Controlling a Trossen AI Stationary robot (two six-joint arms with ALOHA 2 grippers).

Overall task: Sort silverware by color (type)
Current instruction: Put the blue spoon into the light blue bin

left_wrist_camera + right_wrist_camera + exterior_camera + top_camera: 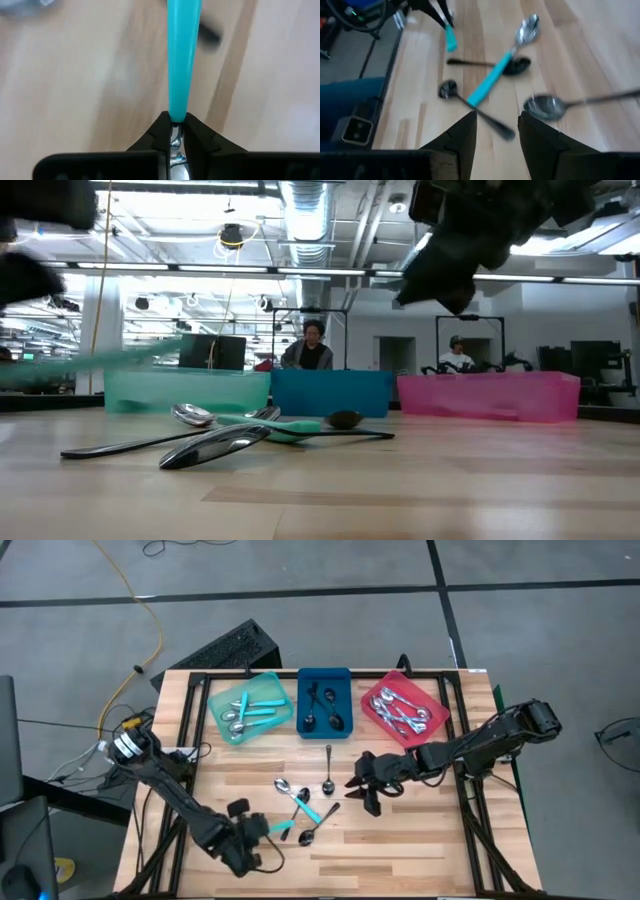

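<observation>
My left gripper (262, 830) is near the table's front left, shut on a teal-handled spoon (182, 55); this spoon also shows in the right wrist view (451, 40). Loose silverware lies mid-table: a teal-handled spoon (305, 802) and three black spoons (322, 814) (305, 836). My right gripper (365, 790) hovers open just right of them, touching nothing. The teal tray (228, 700) holds teal-handled spoons, the blue tray (345, 680) black ones, the red tray (375, 700) silver ones. My left gripper pinches the spoon's metal neck (175, 134) between its two fingertips, right where the teal handle (180, 75) begins. The fingers come from above, slanting down. The handle sticks out past the fingertips, and in the low view it shows as a teal streak (120, 358) above the table.
The three trays stand in a row along the far edge. The table's black frame rails (195, 720) run along its left and right sides. Bare wood (420, 850) lies at the near right. People sit in the room beyond the table (310, 350).
</observation>
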